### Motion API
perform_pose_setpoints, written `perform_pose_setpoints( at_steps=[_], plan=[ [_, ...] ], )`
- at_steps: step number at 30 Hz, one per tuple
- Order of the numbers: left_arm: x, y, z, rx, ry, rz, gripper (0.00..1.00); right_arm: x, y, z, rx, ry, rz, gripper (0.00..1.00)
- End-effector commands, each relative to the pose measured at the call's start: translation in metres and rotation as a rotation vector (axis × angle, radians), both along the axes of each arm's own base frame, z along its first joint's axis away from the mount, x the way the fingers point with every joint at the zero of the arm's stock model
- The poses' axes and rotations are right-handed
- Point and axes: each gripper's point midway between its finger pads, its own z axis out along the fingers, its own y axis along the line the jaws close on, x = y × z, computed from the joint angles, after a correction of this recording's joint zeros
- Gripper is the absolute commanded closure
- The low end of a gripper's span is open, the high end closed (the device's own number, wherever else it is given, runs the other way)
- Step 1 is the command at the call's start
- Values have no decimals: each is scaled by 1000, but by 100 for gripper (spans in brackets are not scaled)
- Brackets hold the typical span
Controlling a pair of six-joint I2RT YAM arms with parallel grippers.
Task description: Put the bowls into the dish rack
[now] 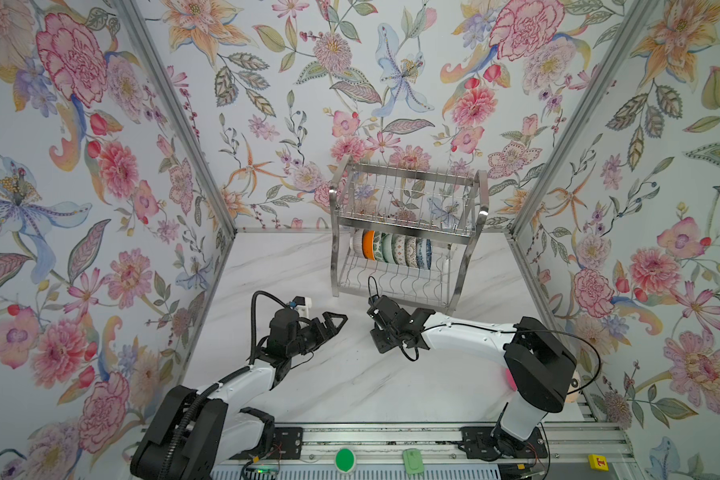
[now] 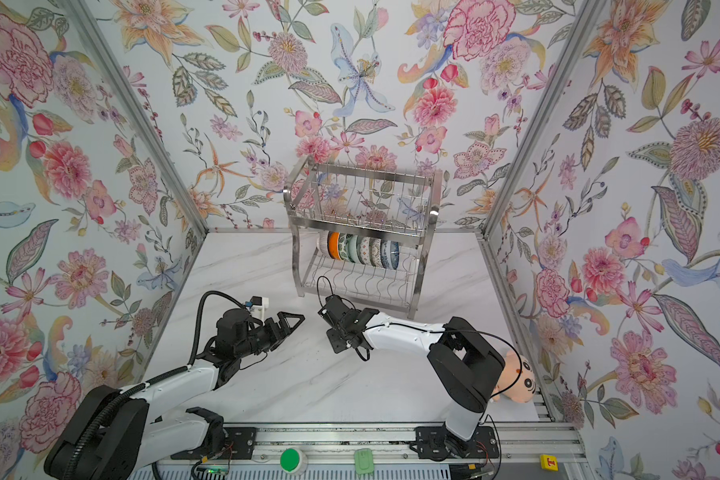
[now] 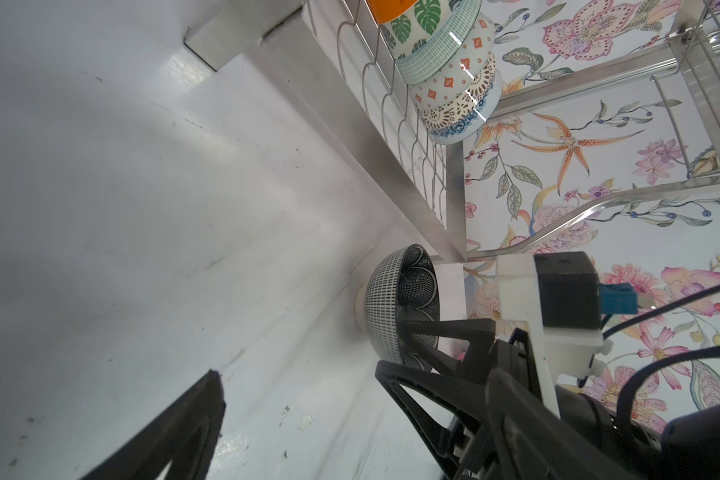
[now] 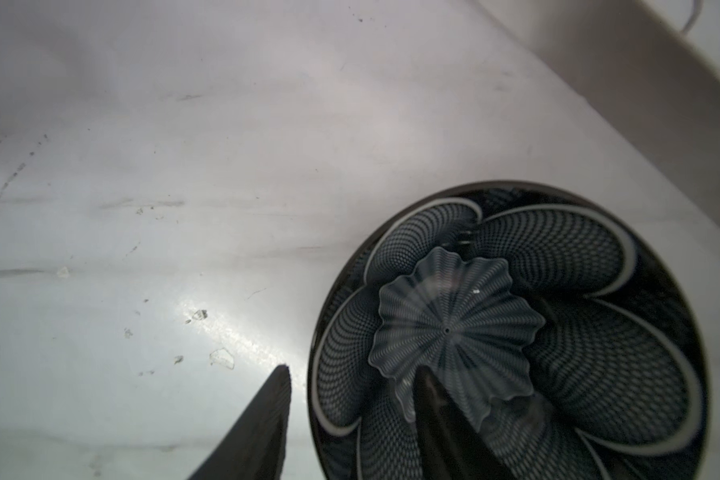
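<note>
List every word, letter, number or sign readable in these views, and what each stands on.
"T": red letter on the yellow block by the front rail, in both top views.
No other text: the bowls in the dish rack show only patterns; the green button is blank.

My widest lane is the bare white marbled desk (image 1: 341, 386) between the two arms, running up to the two-tier stainless-steel wire dish rack (image 1: 408, 199) at the back. A row of patterned bowls standing on edge (image 1: 395, 249) blocks its lower shelf from the left end past the middle. The right-end slots and the upper shelf stand free. The dark round bowl with white petal lines (image 4: 516, 332) sits close to the rack's flat steel front bar (image 4: 641, 83), so room there is tight. The wide-spread left gripper (image 1: 341, 321) crowds the right gripper (image 4: 352, 372). A peach-faced plush toy (image 2: 516, 374) fills the near right corner.
</note>
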Motion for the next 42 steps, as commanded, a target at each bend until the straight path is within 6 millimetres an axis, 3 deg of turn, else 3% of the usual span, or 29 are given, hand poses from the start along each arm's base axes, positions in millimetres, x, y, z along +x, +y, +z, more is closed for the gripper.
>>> perform_pose_setpoints(
  at_steps=[1, 8, 15, 30, 42],
  plan=[
    [-1, -4, 4, -25, -10, -11, 1, 6, 4, 2, -11, -21, 7, 61],
    [2, -15, 7, 11, -24, -28, 1, 3, 2, -4, -26, -7, 27, 87],
    [2, -31, 7, 11, -23, -63, 1, 4, -14, 6, -10, -19, 3, 100],
    [1, -88, 19, 11, -57, -174, 1, 9, -78, 46, 99, -58, -144, 100],
    [0, -159, 22, 14, -76, -278, 0, 11, -165, 74, 194, -91, -342, 100]
  ],
)
